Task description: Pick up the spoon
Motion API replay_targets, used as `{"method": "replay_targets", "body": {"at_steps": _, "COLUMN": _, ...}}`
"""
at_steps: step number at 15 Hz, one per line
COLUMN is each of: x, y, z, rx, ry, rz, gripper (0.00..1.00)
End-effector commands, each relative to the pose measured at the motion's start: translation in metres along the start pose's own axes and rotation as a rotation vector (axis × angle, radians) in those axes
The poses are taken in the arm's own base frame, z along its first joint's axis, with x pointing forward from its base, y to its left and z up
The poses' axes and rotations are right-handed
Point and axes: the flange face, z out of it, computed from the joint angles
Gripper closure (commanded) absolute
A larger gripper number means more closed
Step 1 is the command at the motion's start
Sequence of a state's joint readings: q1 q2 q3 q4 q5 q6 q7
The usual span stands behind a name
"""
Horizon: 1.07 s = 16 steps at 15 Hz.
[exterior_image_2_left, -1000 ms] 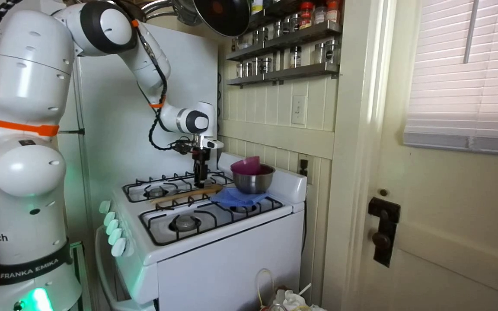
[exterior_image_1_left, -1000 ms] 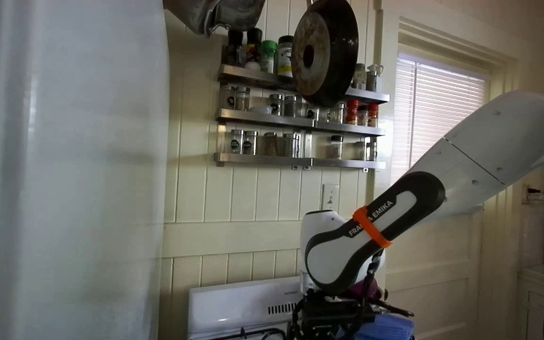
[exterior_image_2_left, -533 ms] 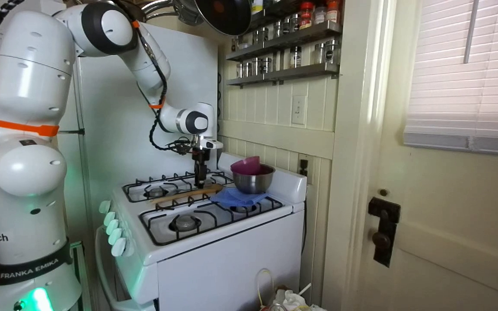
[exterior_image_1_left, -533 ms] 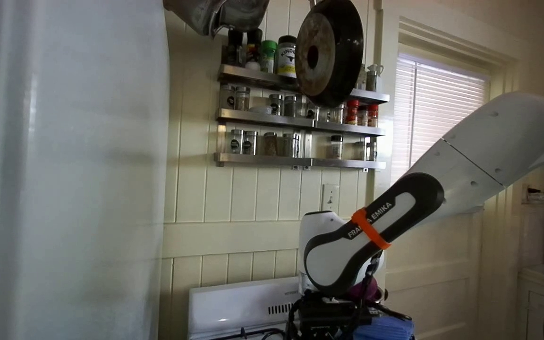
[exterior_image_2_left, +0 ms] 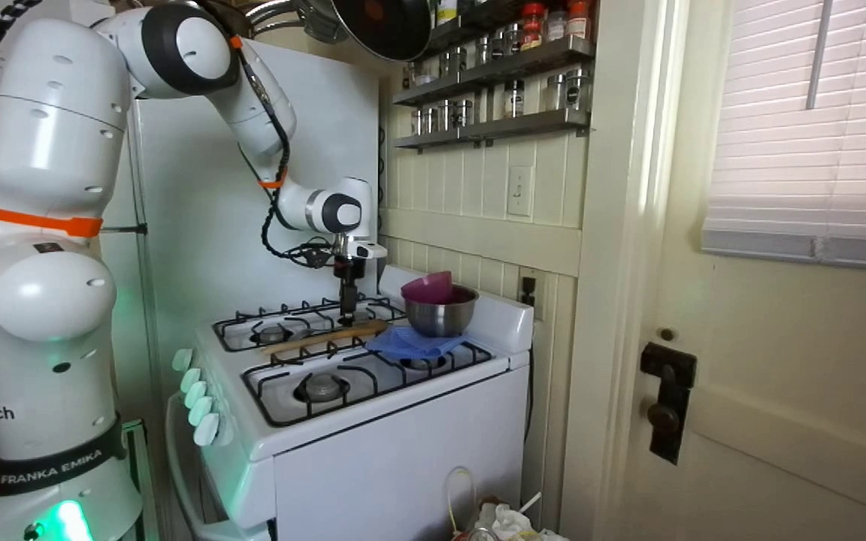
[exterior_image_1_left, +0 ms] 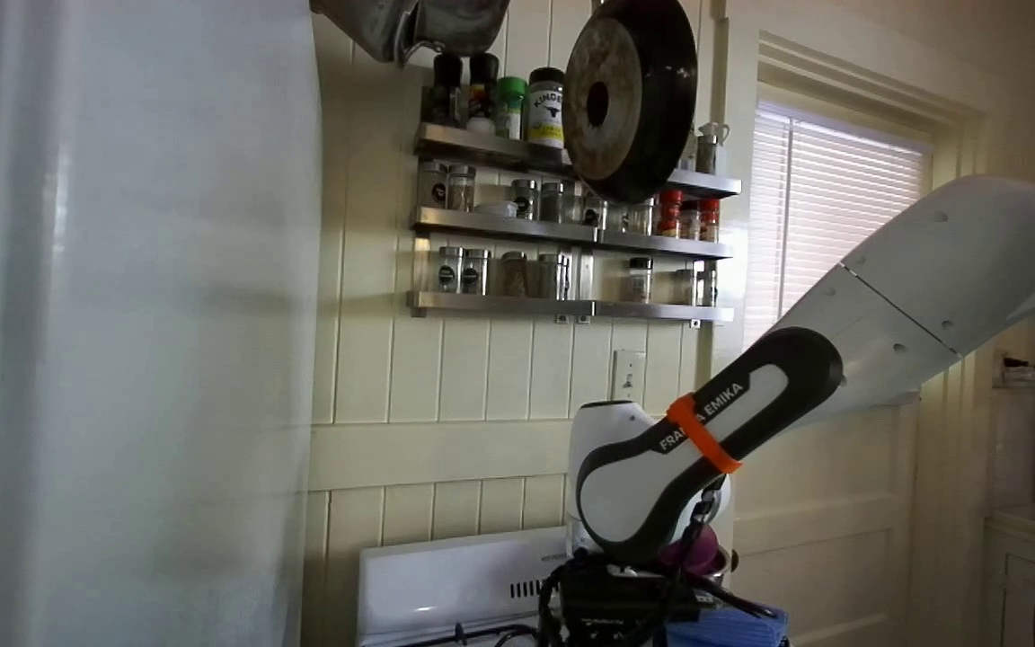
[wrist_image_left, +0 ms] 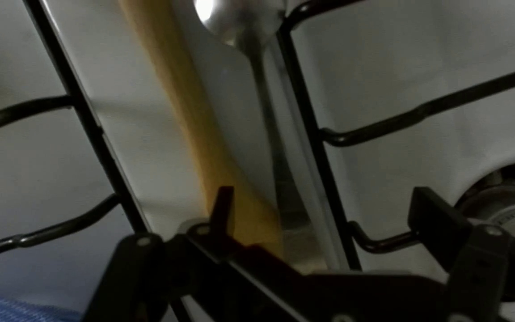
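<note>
A metal spoon point(wrist_image_left: 264, 96) lies in the wrist view between the stove grates, bowl toward the top, handle running down toward my gripper. A wooden utensil point(wrist_image_left: 192, 120) lies along its left side; it also shows in an exterior view point(exterior_image_2_left: 320, 340). My gripper point(wrist_image_left: 323, 201) is open and empty. The left finger overlaps the wooden utensil in the view and the right finger is over a grate; the lower spoon handle shows between them. In an exterior view the gripper point(exterior_image_2_left: 347, 315) points down just above or behind the wooden utensil; contact cannot be told. The spoon is not discernible in the exterior views.
A steel bowl point(exterior_image_2_left: 442, 317) with a pink bowl point(exterior_image_2_left: 429, 288) in it stands by a blue cloth point(exterior_image_2_left: 412, 343) on the stove point(exterior_image_2_left: 403, 421). Black grates point(wrist_image_left: 304, 107) flank the spoon. Pans point(exterior_image_1_left: 634, 99) hang above. A fridge point(exterior_image_2_left: 252, 188) stands behind the arm.
The arm has shifted slightly left in an exterior view, and the gripper has barely moved. The hanging pan sways. Nothing has been taken hold of.
</note>
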State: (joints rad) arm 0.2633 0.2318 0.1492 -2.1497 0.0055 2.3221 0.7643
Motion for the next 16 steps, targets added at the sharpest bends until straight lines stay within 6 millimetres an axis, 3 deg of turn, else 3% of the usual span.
{"method": "replay_targets", "body": {"at_steps": 1, "x": -0.003, "y": -0.015, "z": 0.003, "rx": 0.055, "ry": -0.006, "rz": 0.02, "gripper": 0.0}}
{"method": "replay_targets", "body": {"at_steps": 6, "x": -0.011, "y": -0.026, "z": 0.016, "rx": 0.123, "ry": -0.064, "rz": -0.012, "gripper": 0.0}}
{"method": "replay_targets", "body": {"at_steps": 16, "x": -0.013, "y": -0.006, "z": 0.015, "rx": 0.204, "ry": -0.073, "rz": 0.095, "gripper": 0.0}}
